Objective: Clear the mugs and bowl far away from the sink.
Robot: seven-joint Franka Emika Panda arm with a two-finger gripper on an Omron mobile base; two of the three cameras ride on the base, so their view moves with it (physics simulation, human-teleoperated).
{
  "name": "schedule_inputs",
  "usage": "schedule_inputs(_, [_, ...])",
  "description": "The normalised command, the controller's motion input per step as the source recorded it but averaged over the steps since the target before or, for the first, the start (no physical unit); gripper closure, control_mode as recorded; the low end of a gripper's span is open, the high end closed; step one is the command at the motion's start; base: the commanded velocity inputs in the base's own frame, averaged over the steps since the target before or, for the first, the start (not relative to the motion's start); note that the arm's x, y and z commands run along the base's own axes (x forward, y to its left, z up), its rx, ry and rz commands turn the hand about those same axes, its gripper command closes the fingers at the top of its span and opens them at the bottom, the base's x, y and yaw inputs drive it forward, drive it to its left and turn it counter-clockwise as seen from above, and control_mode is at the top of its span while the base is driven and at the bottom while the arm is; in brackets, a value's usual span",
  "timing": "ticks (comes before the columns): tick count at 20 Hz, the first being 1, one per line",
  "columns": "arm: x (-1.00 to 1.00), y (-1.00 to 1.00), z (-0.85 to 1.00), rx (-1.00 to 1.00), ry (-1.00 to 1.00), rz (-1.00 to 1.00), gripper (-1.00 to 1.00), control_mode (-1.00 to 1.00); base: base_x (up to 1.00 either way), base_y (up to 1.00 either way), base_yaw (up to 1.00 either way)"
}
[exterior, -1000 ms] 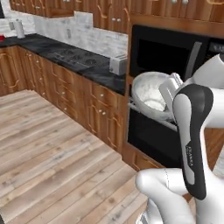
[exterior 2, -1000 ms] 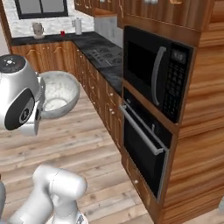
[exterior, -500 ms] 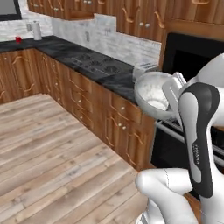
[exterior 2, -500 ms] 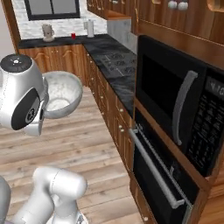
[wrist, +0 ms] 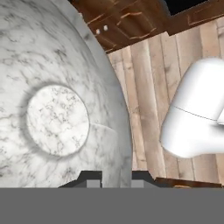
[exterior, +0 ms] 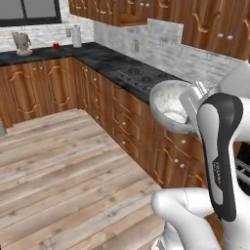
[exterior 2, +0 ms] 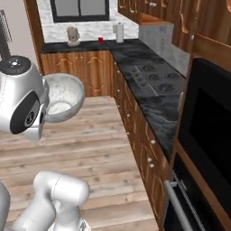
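A grey-white marble bowl (exterior: 169, 104) hangs in the air above the wooden floor, in front of the lower cabinets. My gripper (wrist: 117, 179) is shut on its rim, with one finger inside the bowl (wrist: 57, 109) and one outside. In the right base view the bowl (exterior 2: 63, 97) shows just beside my arm's white joint. A small red mug (exterior: 56, 46) stands far off on the black counter under the window, and appears as the red mug (exterior 2: 100, 40) from the other side. The sink is out of view.
A black counter (exterior: 105, 61) with a gas hob (exterior 2: 158, 74) runs along the right wall over wooden cabinets. A tan coffee machine (exterior 2: 72, 35) and a white cylinder (exterior 2: 119, 31) stand by the far window. A black wall oven (exterior 2: 210, 135) is close on the right.
The whole picture has shifted as the base moved: the oven slid off to the right and the far window counter came into view. The bowl stays in the gripper.
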Motion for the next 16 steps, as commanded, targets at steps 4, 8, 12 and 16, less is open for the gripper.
schedule_inputs(4, [0.0,0.0,0.0,0.0,0.0,0.0,1.0,1.0,1.0,0.0,0.33])
schedule_inputs(8, [0.0,0.0,0.0,0.0,0.0,0.0,1.0,1.0,1.0,0.09,0.39])
schedule_inputs(12, [0.0,0.0,0.0,0.0,0.0,0.0,1.0,1.0,1.0,-0.07,0.46])
schedule_inputs(16, [0.0,0.0,0.0,0.0,0.0,0.0,1.0,1.0,1.0,-0.31,0.19])
